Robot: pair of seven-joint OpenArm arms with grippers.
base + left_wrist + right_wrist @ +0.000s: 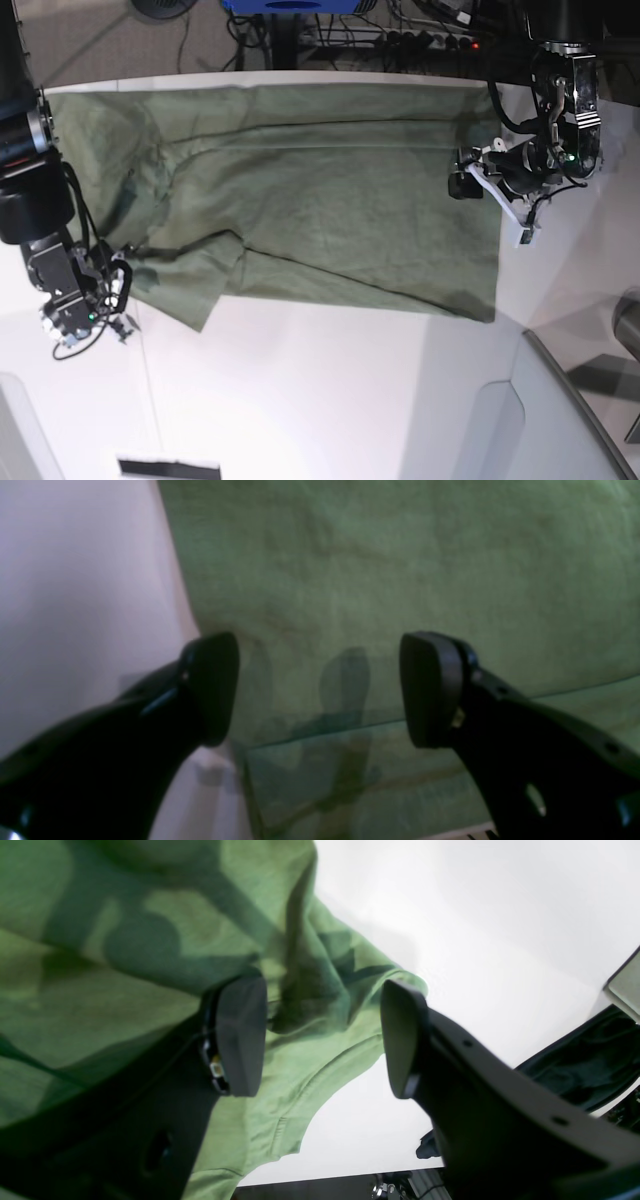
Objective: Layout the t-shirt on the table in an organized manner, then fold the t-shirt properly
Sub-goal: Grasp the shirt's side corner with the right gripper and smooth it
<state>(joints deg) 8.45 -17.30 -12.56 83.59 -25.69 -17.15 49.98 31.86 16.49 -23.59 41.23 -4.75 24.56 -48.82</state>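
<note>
T-shirt [300, 200] lies spread across the table [330, 400], both hands [320, 690] [322, 1035] agape over its edges.

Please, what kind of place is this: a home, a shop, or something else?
Probably a robotics lab or test workspace, not a home. Two robot arms work over a white table holding only a green t-shirt. Behind the table, loose cables and a power strip lie on the floor.
</note>
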